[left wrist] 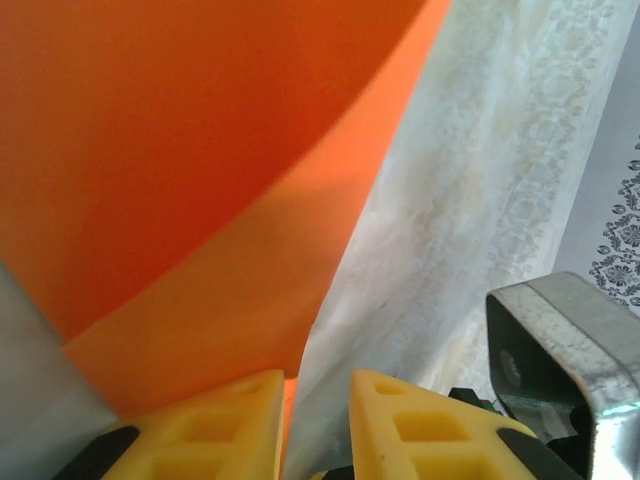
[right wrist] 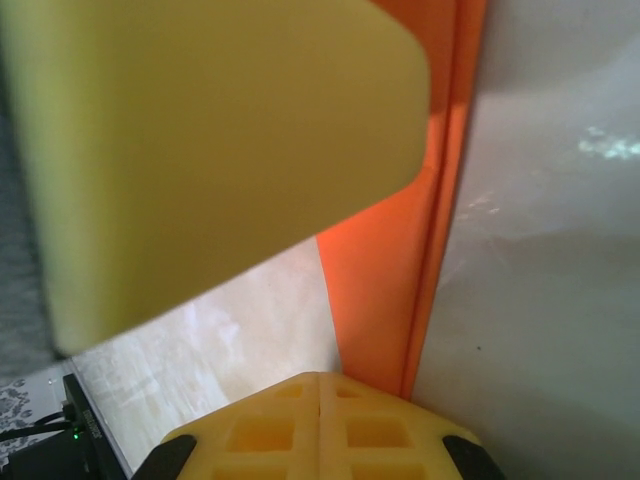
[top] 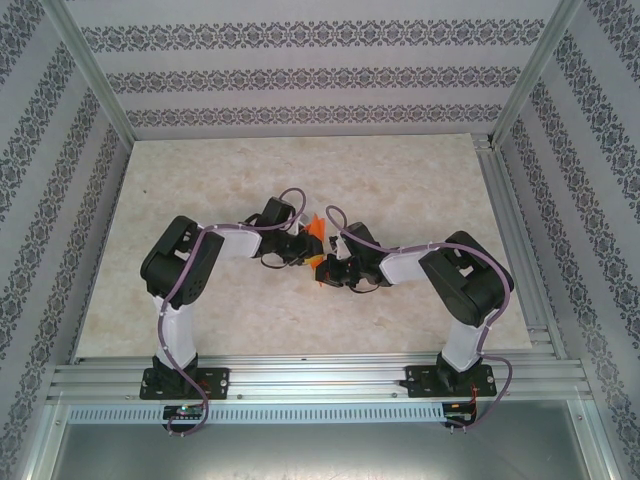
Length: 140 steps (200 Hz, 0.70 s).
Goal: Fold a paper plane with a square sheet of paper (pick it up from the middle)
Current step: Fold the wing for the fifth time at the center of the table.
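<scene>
Gripping one orange paper [top: 318, 240]: two claws, left claw [left wrist: 312, 425], right claw [right wrist: 320, 425].

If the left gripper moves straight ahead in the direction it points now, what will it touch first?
Most likely the orange paper. In the left wrist view the sheet rises directly ahead of the left gripper, and its lower edge sits in the narrow gap between the yellow fingers. The table lies behind it; depth is unclear.

One orange paper sheet [top: 317, 243], two arms, two grippers: left gripper [top: 300, 244], right gripper [top: 333, 270].
</scene>
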Tool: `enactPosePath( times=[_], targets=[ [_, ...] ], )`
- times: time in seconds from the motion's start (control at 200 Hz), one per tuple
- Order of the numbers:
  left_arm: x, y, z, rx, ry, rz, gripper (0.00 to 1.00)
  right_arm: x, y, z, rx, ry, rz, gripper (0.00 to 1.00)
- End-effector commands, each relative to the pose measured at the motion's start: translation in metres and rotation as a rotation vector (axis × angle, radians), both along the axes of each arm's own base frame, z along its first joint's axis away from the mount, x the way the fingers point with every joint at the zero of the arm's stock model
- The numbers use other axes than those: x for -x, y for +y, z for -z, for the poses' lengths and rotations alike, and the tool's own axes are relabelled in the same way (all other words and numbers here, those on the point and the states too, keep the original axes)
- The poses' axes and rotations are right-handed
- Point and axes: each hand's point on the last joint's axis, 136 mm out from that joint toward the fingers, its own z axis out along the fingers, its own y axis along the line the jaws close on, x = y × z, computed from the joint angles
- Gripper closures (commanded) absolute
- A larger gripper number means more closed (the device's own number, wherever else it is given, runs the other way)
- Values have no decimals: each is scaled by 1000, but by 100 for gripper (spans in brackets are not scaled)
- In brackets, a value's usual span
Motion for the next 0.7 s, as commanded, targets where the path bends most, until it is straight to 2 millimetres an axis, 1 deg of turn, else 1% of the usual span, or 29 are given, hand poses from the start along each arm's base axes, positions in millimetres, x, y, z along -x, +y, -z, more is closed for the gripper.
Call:
enactPosePath(
  times=[0.0,0.095,0.225,0.285,0.375,0.47,0.53,0.594,0.669,0.694],
  targets=[
    [-10,13,15,-97,-26,-36,68,36,-35,52,162,172,18,97],
    [-14,9,11,-90,-39,-13,70,37,-39,53,168,174,20,98],
    [-20,-4,6,-46,-47,36,68,39,-41,55,180,181,7,98],
    [-21,-6,4,-35,-45,50,67,38,-42,55,178,179,8,98],
    [-22,-9,0,-18,-53,57,63,37,-43,56,179,181,11,98],
    [-23,-14,-4,10,-50,68,62,37,-43,57,181,179,7,98],
    [-24,-15,-14,33,-63,67,60,37,-44,58,184,180,7,99],
    [-27,-15,-34,58,-116,65,53,36,-45,58,186,180,6,99],
    [-35,-8,-55,48,-170,61,50,36,-46,58,188,181,5,99],
    [-37,-4,-59,40,-176,51,50,36,-47,58,189,180,3,99]
  ],
)
